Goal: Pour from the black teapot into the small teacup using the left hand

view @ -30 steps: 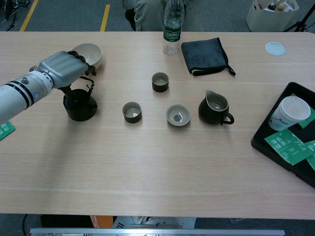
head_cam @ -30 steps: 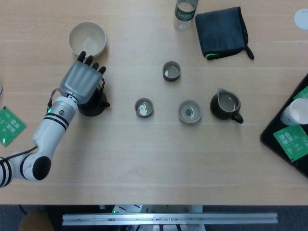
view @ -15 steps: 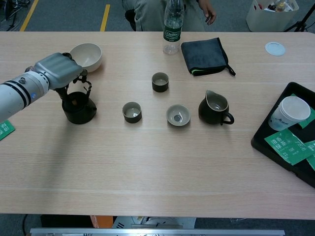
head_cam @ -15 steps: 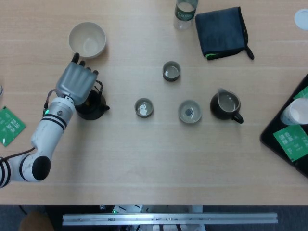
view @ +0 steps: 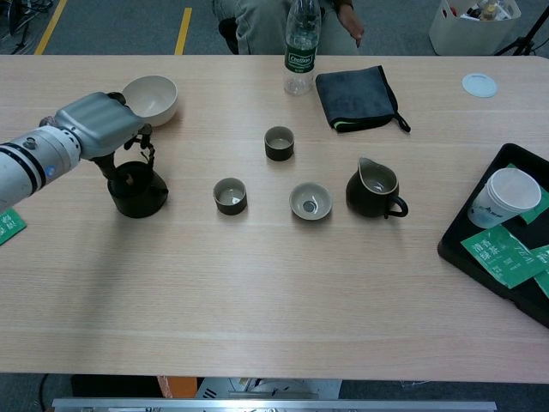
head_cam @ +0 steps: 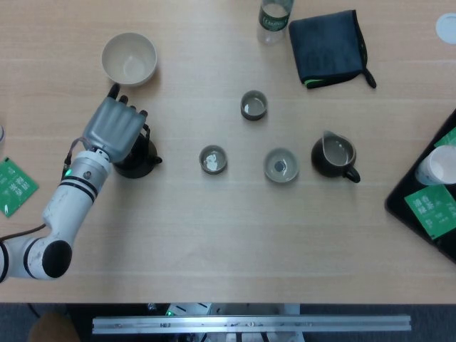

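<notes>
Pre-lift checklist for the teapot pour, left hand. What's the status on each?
1. Left hand over the black teapot: only partly, it sits to the left of the pot in both views.
2. Firm hold on the teapot handle: cannot tell, the hand hides the handle and the fingers' contact.
3. Teapot upright on the table: ok.
4. Nearest small teacup upright and unobstructed: ok, bare table lies between it and the pot.
5. Cream bowl clear of the lift: not ok, it sits close behind the hand.
6. Right hand out of the way: ok, not in either view.
</notes>
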